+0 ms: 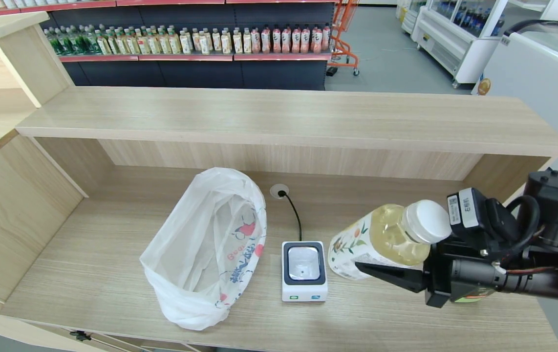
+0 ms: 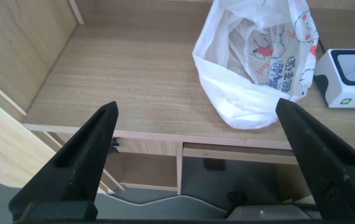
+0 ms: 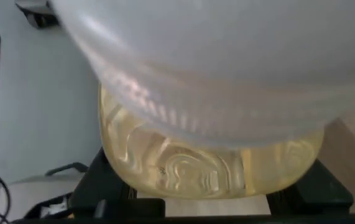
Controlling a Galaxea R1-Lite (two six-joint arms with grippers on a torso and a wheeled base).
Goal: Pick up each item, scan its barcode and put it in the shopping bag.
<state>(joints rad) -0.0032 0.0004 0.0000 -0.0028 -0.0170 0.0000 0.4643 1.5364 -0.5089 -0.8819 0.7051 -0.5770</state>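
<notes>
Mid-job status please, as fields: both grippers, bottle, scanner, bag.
left gripper: open, empty, off the counter's near edge
right gripper: shut on the bottle
bottle: tilted, base end just right of the scanner, white cap pointing away from it
scanner: on the counter, window up, between bag and bottle
shopping bag: open, left of the scanner, no item seen inside

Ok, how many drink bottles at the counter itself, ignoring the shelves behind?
1: the bottle in the right gripper, beside the scanner. The shopping bag looks empty, though folds could hide something.

Print on the shopping bag (image 1: 201, 254) and bottle (image 1: 357, 249) label is unreadable.
</notes>
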